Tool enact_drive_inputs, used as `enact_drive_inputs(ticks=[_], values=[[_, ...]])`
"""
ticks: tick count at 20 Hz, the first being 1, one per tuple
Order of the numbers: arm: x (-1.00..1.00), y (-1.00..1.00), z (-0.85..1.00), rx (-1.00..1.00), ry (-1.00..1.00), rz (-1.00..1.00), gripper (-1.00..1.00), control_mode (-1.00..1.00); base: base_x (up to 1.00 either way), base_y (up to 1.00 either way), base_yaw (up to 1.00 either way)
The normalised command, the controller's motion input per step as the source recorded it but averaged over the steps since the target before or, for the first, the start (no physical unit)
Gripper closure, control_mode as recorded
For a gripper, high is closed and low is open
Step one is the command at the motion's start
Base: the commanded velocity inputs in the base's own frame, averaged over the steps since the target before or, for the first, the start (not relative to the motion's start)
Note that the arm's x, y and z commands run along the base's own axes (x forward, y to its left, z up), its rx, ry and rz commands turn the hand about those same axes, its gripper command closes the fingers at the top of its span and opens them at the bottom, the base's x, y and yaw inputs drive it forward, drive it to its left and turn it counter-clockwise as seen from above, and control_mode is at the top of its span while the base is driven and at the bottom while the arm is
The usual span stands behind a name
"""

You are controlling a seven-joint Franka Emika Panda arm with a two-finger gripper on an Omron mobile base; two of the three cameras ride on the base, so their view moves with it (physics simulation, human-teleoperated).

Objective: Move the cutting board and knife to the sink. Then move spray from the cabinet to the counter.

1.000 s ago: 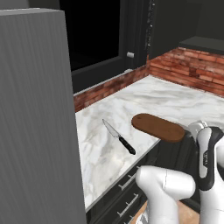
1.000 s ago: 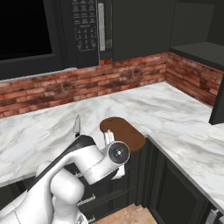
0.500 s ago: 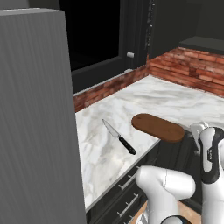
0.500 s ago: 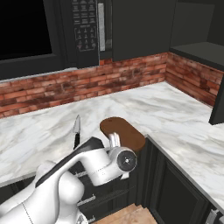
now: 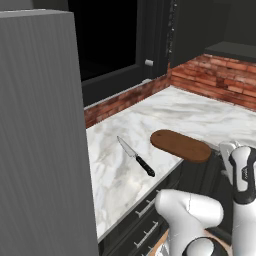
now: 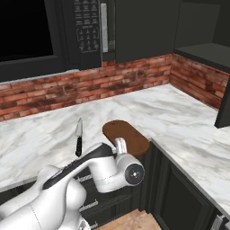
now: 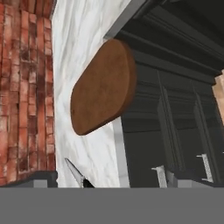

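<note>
A: Cutting board [image 5: 180, 145] is seen on the marble tabletop [image 5: 210, 117], one end overhanging the front edge; knife [image 5: 136, 156] lies just beside it. Nothing is gripped.

B: Claw is reckoned spread wide. The overhanging end should be pinched first.

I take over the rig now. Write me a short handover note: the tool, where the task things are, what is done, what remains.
Tool: open, holding nothing.
Brown wooden cutting board: on the white marble counter, one end hanging over the front edge.
Small black-handled knife: flat on the counter, beside the board, apart from it.
Done: nothing moved yet.
Left: board and knife to the sink, then spray from cabinet to counter.
</note>
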Motion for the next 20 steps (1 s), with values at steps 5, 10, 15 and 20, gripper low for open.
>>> enact_drive_inputs(ticks=[5,10,15,20], values=[[0.17,-0.02,-0.13,0.00,-0.04,0.00,-1.00,-1.00,0.00,0.00,0.00],[0.18,0.00,-0.18,0.03,0.00,0.00,-1.00,-1.00,0.00,0.00,0.00],[0.21,-0.03,-0.15,0.06,0.00,0.00,-1.00,-1.00,0.00,0.00,0.00],[0.21,-0.07,-0.16,0.07,0.00,0.00,-1.00,-1.00,0.00,0.00,0.00]])
